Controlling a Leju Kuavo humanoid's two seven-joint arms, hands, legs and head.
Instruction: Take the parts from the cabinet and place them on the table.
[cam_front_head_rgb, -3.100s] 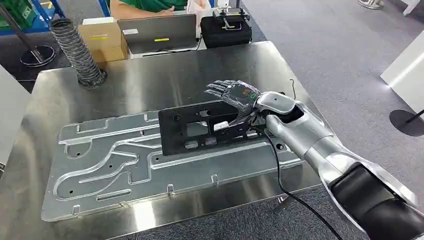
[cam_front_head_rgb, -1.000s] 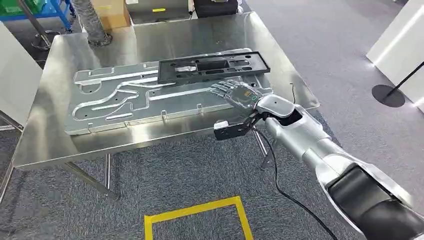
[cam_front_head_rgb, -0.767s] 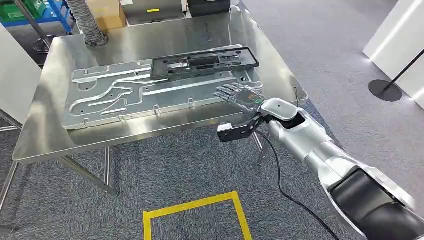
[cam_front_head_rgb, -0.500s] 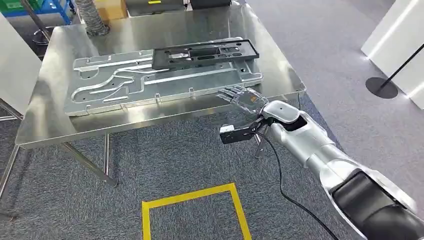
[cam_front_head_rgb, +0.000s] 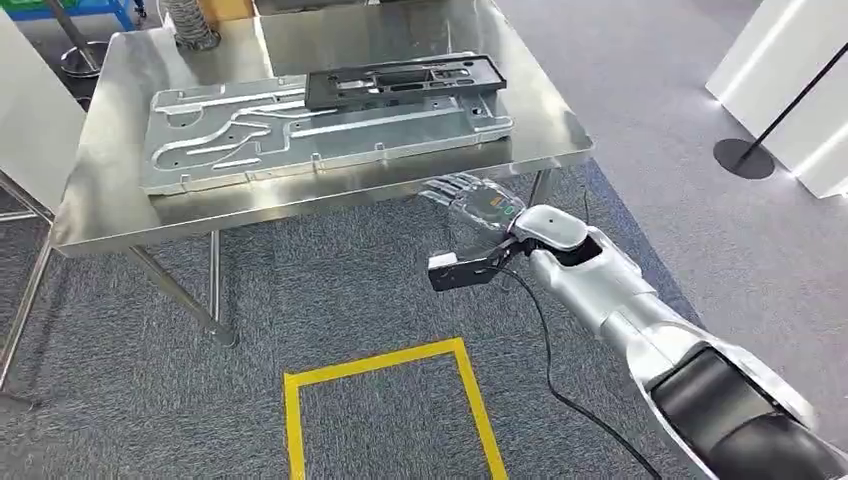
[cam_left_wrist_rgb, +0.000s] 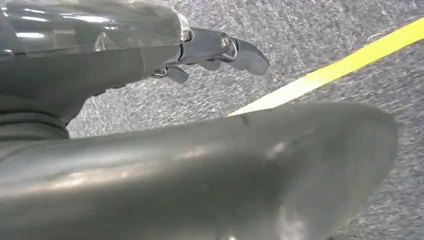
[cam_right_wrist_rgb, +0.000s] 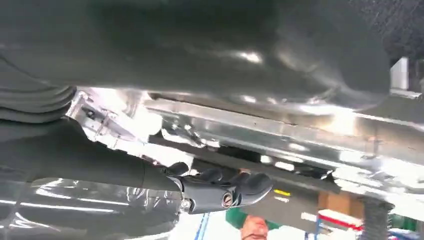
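While reaching forward from the lower right of the head view, holds the right hand (cam_front_head_rgb: 478, 208) above the carpeted floor (cam_front_head_rgb: 350, 300), just off the near edge of the steel surface (cam_front_head_rgb: 100, 200). Fingers (cam_front_head_rgb: 447, 189) spread and straight, nothing between them, palm tilted toward the surface. Silver forearm angled up from the dark elbow cover, a black cable (cam_front_head_rgb: 548, 340) trailing beneath. Left hand (cam_left_wrist_rgb: 215, 50) hanging over grey carpet beside yellow floor tape (cam_left_wrist_rgb: 340, 67); fingers open and extended, apparently empty. One black part (cam_front_head_rgb: 404, 79) lying flat on one large grey machined plate (cam_front_head_rgb: 250, 140), both on the surface, well apart from either hand.
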